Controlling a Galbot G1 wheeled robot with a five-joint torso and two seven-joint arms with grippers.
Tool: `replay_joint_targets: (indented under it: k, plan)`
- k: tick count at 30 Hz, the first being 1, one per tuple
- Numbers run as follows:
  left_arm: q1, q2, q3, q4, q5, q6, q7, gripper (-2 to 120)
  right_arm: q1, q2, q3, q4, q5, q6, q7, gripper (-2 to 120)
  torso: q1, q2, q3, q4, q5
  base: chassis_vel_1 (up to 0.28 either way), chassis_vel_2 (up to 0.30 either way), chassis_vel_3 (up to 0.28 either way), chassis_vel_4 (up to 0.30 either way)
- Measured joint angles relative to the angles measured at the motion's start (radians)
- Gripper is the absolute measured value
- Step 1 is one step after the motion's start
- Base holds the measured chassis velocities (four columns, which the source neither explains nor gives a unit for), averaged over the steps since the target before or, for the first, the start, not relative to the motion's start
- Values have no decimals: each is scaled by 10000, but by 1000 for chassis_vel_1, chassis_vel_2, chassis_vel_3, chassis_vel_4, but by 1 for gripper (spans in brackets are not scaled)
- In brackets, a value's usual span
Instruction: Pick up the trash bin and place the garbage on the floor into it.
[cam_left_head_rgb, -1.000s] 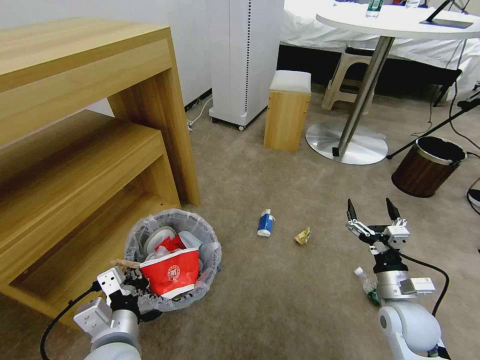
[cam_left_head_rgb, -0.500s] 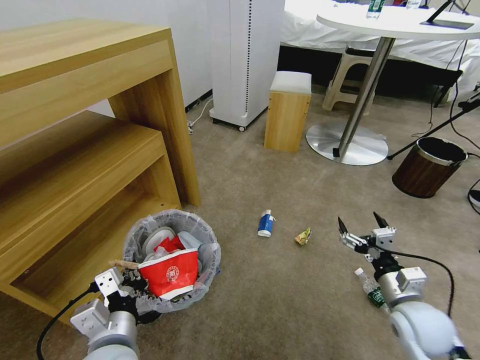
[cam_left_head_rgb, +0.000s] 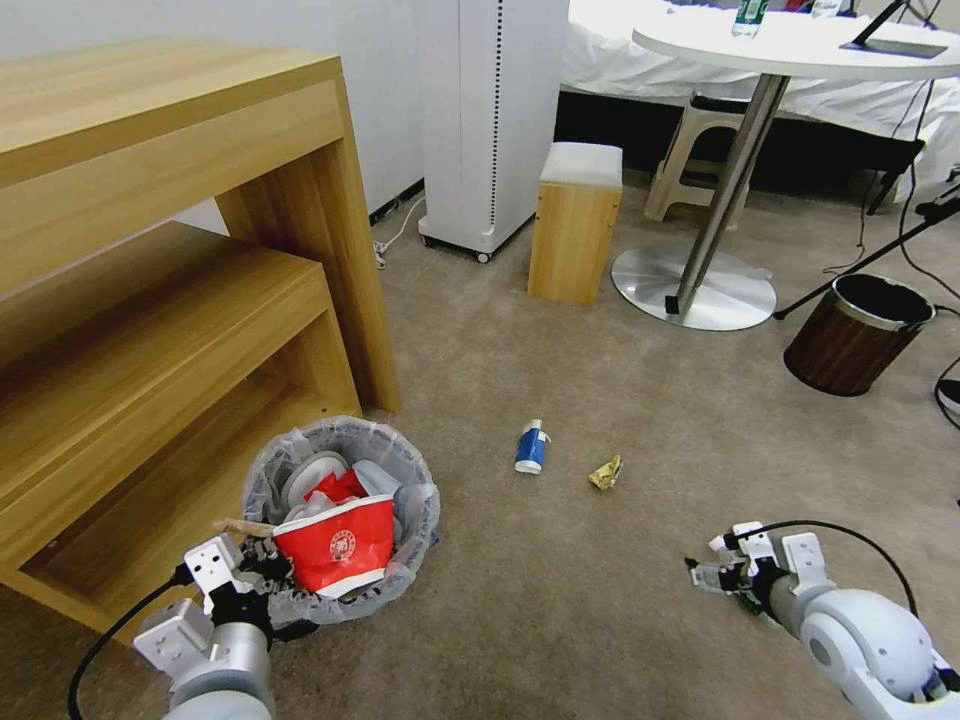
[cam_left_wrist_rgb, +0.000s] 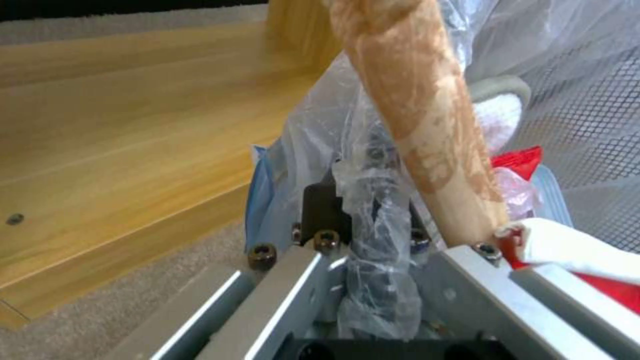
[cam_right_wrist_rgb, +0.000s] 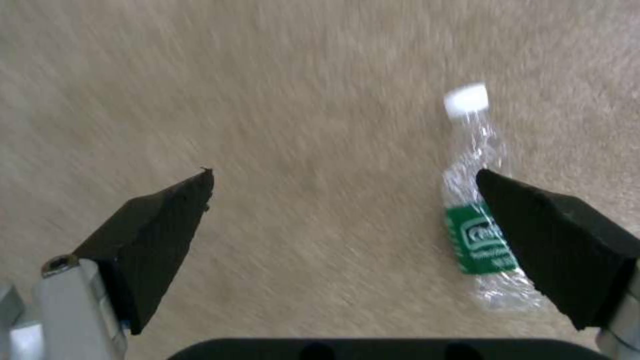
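Left claw (cam_left_head_rgb: 262, 566) pinching trash bin (cam_left_head_rgb: 345, 455), right claw (cam_right_wrist_rgb: 343, 192) spread, plastic bottle (cam_right_wrist_rgb: 479, 200) half hidden

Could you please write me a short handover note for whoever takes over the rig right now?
Left tool: shut on the trash bin rim, beside the wooden shelf.
Right tool: open, low over the floor, plastic bottle lying at one finger, not between them.
Done: bin holds a red cup, a stick and other litter.
Left: the bottle, the blue-white tube and the yellow wrapper, both on the carpet.
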Motion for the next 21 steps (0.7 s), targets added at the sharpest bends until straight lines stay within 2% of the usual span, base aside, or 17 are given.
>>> replay_joint_targets:
  k: [2,6,11,14,16,21]
  plan:
    - [-12,44,-138,-1,-101,0,-3,1,264,22,-141,-715,-1242,19,-617,100,0,0,0,0,-2,0,0,0,0]
    - [-47,72,-233,33,-163,0,-6,1,517,38,-235,-1453,-2057,73,-849,100,0,0,0,1,-2,0,0,0,0]
    - [-104,71,-229,99,-168,0,-11,1,691,36,-331,-2093,-2570,106,-854,100,0,0,0,-1,-2,0,0,0,0]
    - [-173,44,-141,168,-139,5,-10,1,1140,83,-319,-3110,-2725,185,-825,100,0,0,0,-1,-3,0,0,0,0]
    - [-175,46,-143,171,-129,7,-13,1,1245,110,-329,-3313,-2793,281,-819,100,0,0,0,0,-3,0,0,0,0]
    - [-148,61,-166,157,-117,18,-14,1,1878,362,-471,-4228,-3029,946,-691,100,0,0,0,0,-2,0,0,0,0]
